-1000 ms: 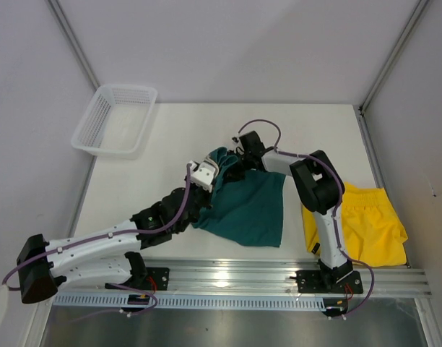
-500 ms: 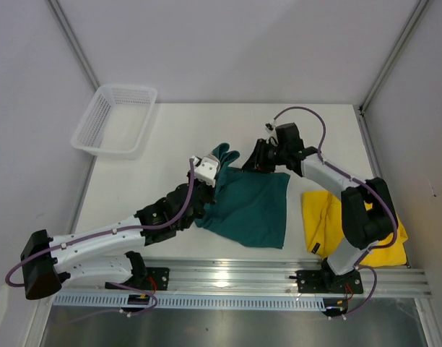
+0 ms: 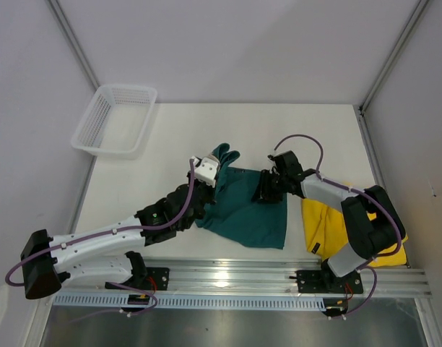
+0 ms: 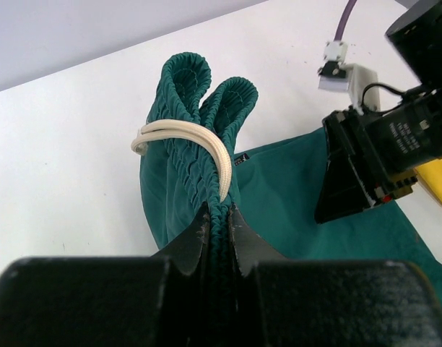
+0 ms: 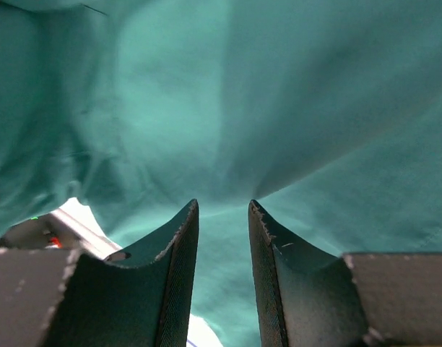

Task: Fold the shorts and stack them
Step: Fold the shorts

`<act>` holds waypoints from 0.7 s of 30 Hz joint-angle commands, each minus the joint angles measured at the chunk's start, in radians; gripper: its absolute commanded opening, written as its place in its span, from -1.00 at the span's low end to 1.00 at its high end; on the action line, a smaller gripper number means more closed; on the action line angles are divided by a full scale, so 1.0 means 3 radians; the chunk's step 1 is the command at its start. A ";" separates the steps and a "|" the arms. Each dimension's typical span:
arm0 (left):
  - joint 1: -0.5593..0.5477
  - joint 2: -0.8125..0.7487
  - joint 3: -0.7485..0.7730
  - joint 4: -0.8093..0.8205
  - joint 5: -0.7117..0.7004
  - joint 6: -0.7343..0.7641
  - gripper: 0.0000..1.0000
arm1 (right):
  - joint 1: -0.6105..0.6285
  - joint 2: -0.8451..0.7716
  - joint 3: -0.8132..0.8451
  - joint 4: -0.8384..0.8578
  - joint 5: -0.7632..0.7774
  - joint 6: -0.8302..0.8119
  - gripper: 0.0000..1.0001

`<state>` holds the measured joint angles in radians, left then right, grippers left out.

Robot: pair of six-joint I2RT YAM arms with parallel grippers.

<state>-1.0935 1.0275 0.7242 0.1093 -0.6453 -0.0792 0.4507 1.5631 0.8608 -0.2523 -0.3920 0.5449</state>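
The dark teal shorts [image 3: 253, 210] lie mostly flat in the middle of the table. My left gripper [image 3: 218, 179] [image 4: 219, 210] is shut on their bunched waistband [image 4: 206, 94], and the pale drawstring [image 4: 199, 137] loops just beyond the tips. My right gripper [image 3: 265, 189] [image 5: 222, 206] hovers close over the shorts' upper right part, jaws parted, with only teal fabric [image 5: 279, 87] behind the gap and nothing pinched. The yellow shorts [image 3: 373, 224] lie crumpled at the right, partly under the right arm.
A white mesh basket [image 3: 114, 119] stands at the back left corner. The metal rail [image 3: 228, 278] with both arm bases runs along the near edge. Walls close in the table on the left, back and right.
My right gripper has let go of the teal fabric, opened, and moved right and then toward the near edge. The shorts' right half now lies spread flat. The left gripper keeps its hold.
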 commanded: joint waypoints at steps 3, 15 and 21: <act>-0.0047 -0.0060 0.0040 0.0208 -0.0119 -0.0007 -1.00 | 0.0149 0.0352 0.0214 -0.0058 0.0513 -0.0073 -0.29; -0.0026 -0.0219 -0.0164 0.0152 -0.0385 -0.0043 -1.00 | 0.0507 0.1241 0.0837 -0.0151 0.0852 0.0039 -0.35; 0.0147 -0.0556 -0.0287 -0.0016 -0.0406 -0.0002 -1.00 | 0.0824 0.1672 0.1369 -0.0161 0.0708 0.0203 -0.35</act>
<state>-1.0679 0.9241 0.6403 0.0845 -0.7334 -0.0792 0.6373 1.9602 1.2415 -0.2512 -0.2070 0.5854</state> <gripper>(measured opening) 0.103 0.327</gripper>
